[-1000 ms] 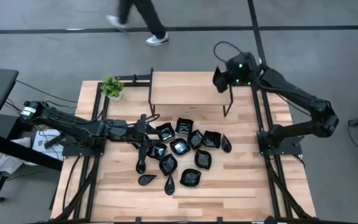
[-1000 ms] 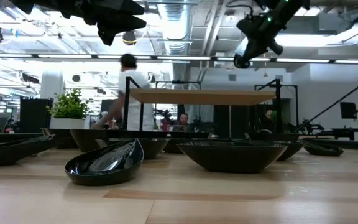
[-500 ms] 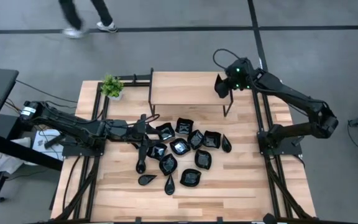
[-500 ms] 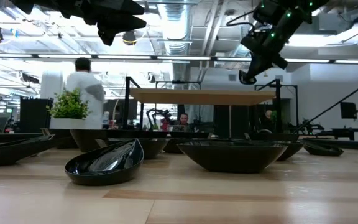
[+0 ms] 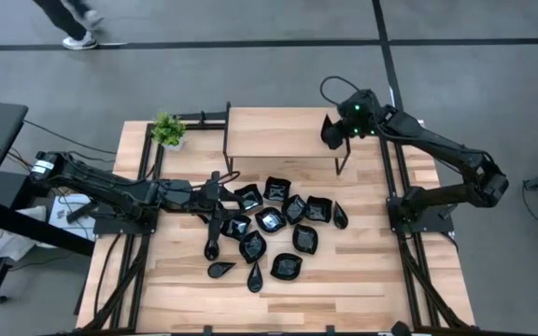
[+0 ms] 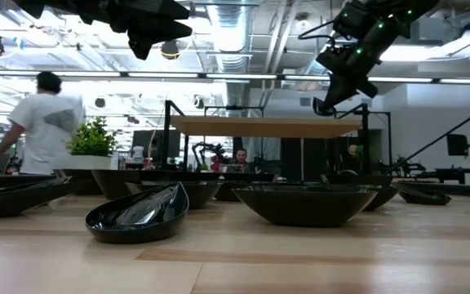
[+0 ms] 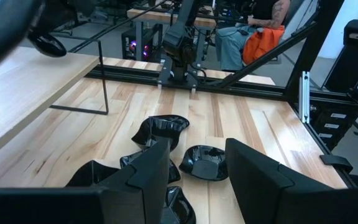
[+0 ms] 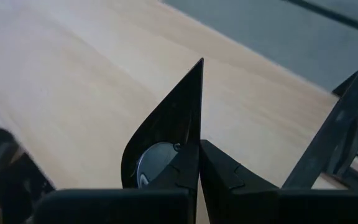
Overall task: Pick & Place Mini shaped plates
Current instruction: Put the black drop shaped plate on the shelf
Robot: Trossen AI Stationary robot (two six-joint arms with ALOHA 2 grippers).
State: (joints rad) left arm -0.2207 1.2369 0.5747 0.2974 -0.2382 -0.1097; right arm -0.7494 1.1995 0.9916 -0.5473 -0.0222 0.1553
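Several glossy black mini shaped plates [image 5: 270, 221] lie close together on the wooden table [image 5: 381, 280], each resting on its underside; two show close up in the low view [image 6: 137, 214] [image 6: 308, 204]. My left gripper [image 5: 224, 200] [image 7: 197, 148] hovers open and nearly level over the cluster's left side, touching nothing. My right gripper [image 5: 331, 132] [image 6: 326, 102] hangs over the right end of the raised wooden shelf [image 5: 283, 133], shut on one black plate [image 8: 166, 143] whose pointed end sticks out past the fingertips. My right gripper pinches a black mini plate between its two fingers. The fingers hide the held spot; the plate's body [image 8: 178, 134] rises right beside them. They slant down toward the shelf top. The plate is lifted clear above the shelf, standing on edge.
A small green potted plant [image 5: 167, 129] stands at the table's far left corner. The shelf stands on thin black legs [image 5: 342, 161], and a black post [image 8: 328, 143] is near my right gripper. Bare table lies along the near edge [image 5: 362, 289]. A person [image 6: 43, 122] walks beyond the table.
My right gripper has come down toward the shelf top with the plate, tipping a little, and stayed shut. The person has walked across the floor behind the table toward the left.
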